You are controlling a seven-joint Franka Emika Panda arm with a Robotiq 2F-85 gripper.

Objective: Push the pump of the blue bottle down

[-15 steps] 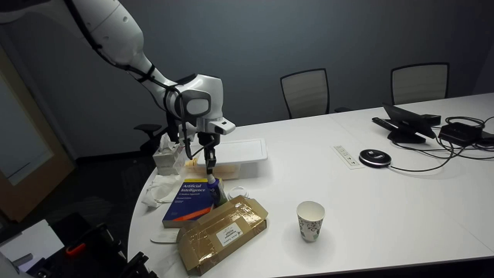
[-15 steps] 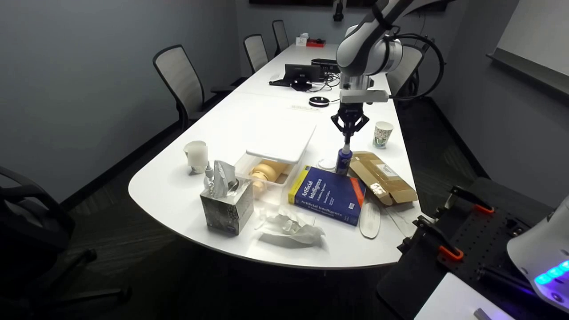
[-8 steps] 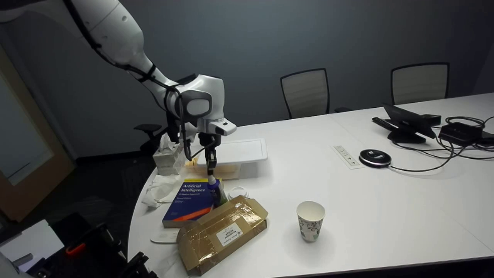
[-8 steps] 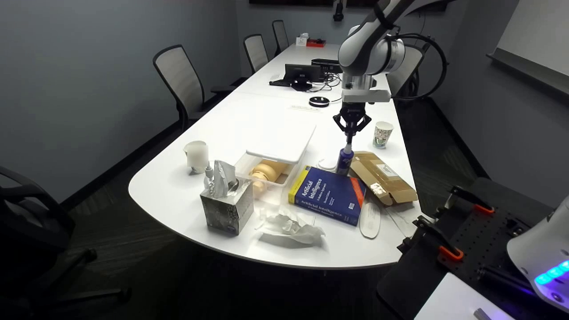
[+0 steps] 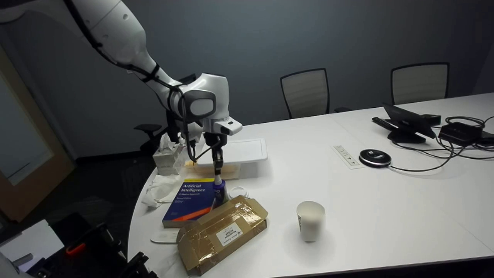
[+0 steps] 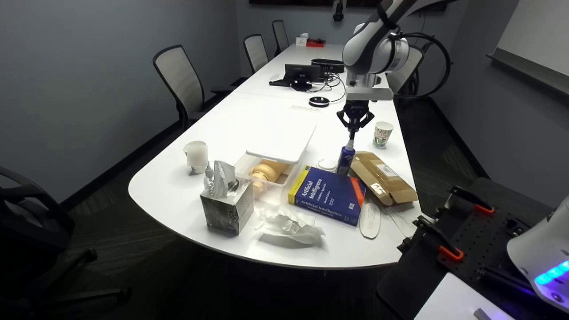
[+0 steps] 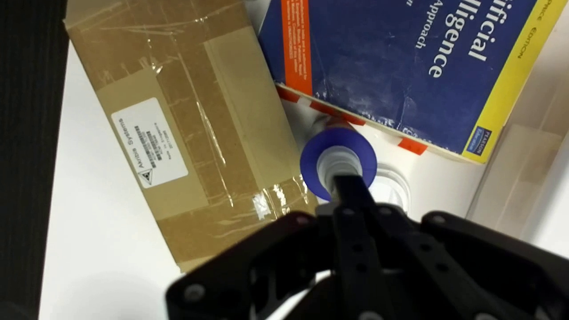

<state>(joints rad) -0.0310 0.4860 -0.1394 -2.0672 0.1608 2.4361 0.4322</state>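
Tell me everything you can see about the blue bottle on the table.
The blue bottle is round, purplish blue and plastic-looking, with a narrow whitish top and pale lettering on its side. It appears to tilt slightly, set between the book and the cardboard box. The shut pincer seems to meet that top. The bottle's base is mostly hidden, so contact with either neighbour is unclear.

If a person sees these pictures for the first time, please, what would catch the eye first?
Probably the white robot arm, with its shut gripper right at the white top of the blue bottle. Next would come the blue and yellow Artificial Intelligence book, lying flat beside that bottle. In the wrist view, the taped cardboard box also stands out, on the bottle's other side.
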